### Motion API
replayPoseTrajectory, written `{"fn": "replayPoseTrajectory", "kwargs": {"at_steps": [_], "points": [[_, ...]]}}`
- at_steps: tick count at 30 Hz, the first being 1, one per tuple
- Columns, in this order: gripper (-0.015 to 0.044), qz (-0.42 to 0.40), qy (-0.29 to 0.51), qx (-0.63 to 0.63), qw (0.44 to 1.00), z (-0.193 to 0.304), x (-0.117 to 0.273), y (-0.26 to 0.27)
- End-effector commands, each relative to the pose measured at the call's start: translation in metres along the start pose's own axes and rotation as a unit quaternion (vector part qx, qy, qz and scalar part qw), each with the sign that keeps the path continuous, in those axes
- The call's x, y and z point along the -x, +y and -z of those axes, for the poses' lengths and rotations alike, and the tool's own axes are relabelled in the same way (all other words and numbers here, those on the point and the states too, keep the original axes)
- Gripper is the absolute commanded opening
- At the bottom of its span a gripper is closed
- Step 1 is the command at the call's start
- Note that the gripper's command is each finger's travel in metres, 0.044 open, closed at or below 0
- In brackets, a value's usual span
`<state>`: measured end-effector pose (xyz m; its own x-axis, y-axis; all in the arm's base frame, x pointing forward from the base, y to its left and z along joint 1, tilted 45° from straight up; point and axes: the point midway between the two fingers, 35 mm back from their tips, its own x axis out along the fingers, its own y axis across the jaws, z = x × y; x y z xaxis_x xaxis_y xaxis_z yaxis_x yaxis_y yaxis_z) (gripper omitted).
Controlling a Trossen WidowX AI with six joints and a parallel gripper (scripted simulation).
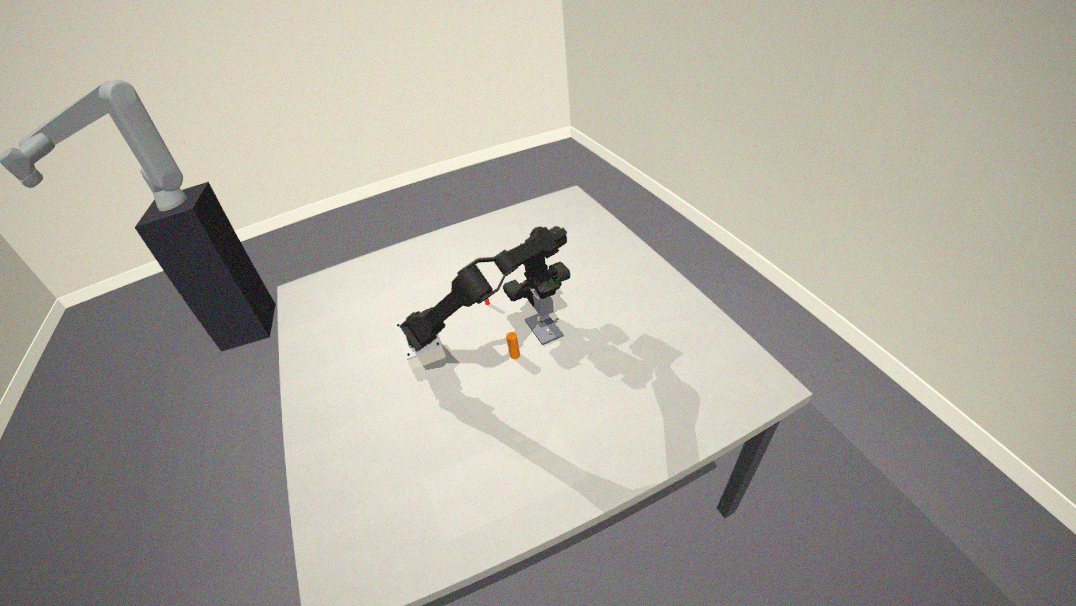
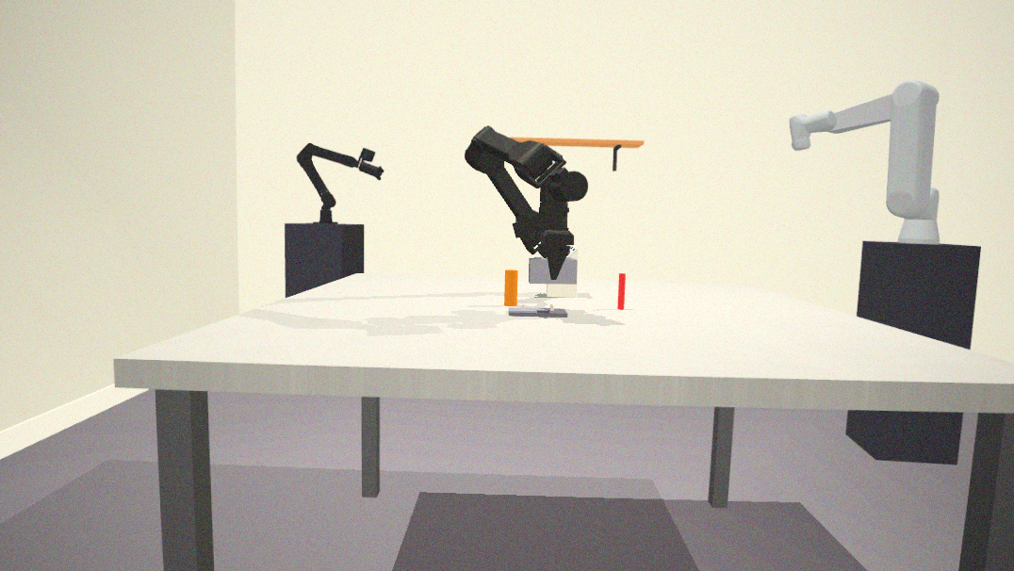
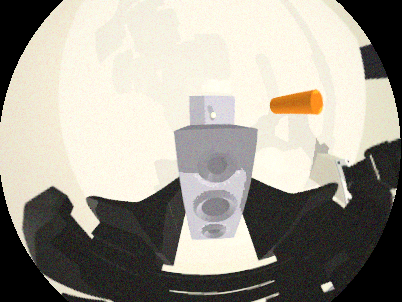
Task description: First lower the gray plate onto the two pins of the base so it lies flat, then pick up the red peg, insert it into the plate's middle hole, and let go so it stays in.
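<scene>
My gripper (image 1: 540,298) (image 2: 554,275) (image 3: 210,174) is shut on the gray plate (image 1: 544,306) (image 2: 540,270) (image 3: 187,142), a thick block with three holes. It holds the plate level above the table, a little above the base (image 1: 543,335) (image 2: 521,312) (image 3: 225,107). In the exterior view the plate is offset slightly to the right of the base. In the wrist view one light pin (image 3: 213,115) shows beyond the plate's edge; the plate hides the rest of the base. The red peg (image 1: 487,301) (image 2: 621,291) stands upright on the table, partly behind the arm in the top view. It is not visible in the wrist view.
An orange cylinder (image 1: 513,346) (image 2: 511,287) (image 3: 296,103) stands upright on the table (image 1: 376,451) (image 2: 425,347), close to the base. The arm's own white mount (image 1: 429,358) is behind it. Other robot arms stand on dark pedestals (image 1: 203,278) (image 2: 915,298) off the table.
</scene>
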<state>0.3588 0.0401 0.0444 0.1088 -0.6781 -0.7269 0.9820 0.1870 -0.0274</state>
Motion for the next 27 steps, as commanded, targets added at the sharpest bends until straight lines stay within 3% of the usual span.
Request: {"fn": "replayPoseTrajectory", "kwargs": {"at_steps": [1,27], "points": [[0.0,-0.001,-0.004,-0.004,1.0,-0.013,-0.005,-0.004],[0.0,0.0,-0.008,-0.011,1.0,-0.028,-0.014,-0.009]]}}
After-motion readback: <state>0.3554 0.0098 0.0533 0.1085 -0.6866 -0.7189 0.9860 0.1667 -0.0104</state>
